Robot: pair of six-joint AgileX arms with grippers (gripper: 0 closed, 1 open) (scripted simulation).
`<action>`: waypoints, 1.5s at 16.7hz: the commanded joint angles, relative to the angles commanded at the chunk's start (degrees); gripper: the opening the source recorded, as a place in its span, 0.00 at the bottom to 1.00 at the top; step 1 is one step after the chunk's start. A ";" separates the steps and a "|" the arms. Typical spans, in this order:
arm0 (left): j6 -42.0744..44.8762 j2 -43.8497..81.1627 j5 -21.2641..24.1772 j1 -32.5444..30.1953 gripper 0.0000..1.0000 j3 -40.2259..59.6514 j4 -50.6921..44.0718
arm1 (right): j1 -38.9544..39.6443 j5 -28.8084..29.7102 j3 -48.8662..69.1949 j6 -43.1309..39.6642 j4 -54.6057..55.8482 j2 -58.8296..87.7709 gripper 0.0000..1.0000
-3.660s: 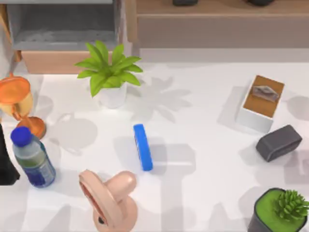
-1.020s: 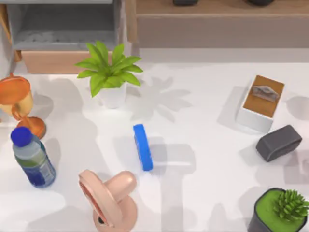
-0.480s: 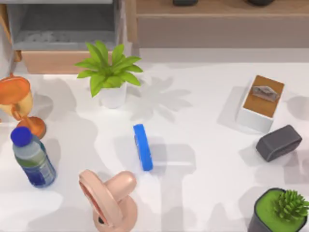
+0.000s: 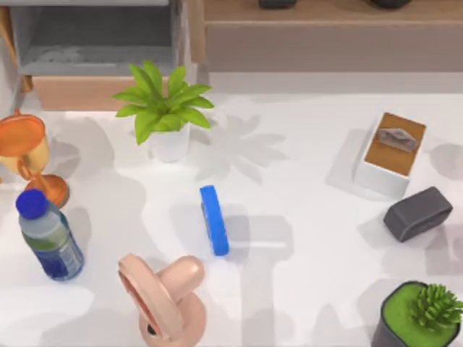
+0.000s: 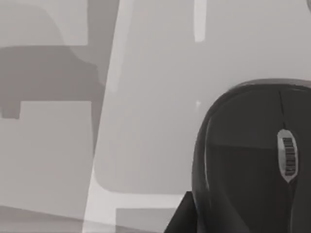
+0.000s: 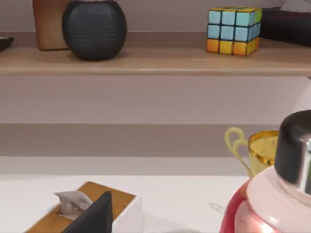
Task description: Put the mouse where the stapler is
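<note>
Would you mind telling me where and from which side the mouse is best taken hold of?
Probably across its two long sides at mid-length, coming straight down from above. The mouse lies flat as a rounded oblong, under the left wrist camera, so its narrow width should suit the fingers. A flat pale surface lies close beside it, so stay vertical.

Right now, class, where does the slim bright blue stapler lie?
In the top view the slim bright blue stapler lies near the table's middle, below the leafy potted plant and above the pink dumbbell-shaped object.

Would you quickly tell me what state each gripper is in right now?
Left gripper: cannot be told.
Right gripper: cannot be told.
</note>
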 joint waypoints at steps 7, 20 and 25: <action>0.00 0.00 0.00 0.00 0.00 0.00 0.00 | 0.00 0.00 0.00 0.00 0.00 0.00 1.00; -8.66 -10.04 -1.12 -1.19 0.00 0.34 -3.91 | 0.00 0.00 0.00 0.00 0.00 0.00 1.00; -19.87 -18.80 -2.13 -10.92 0.00 -3.82 -6.26 | 0.00 0.00 0.00 0.00 0.00 0.00 1.00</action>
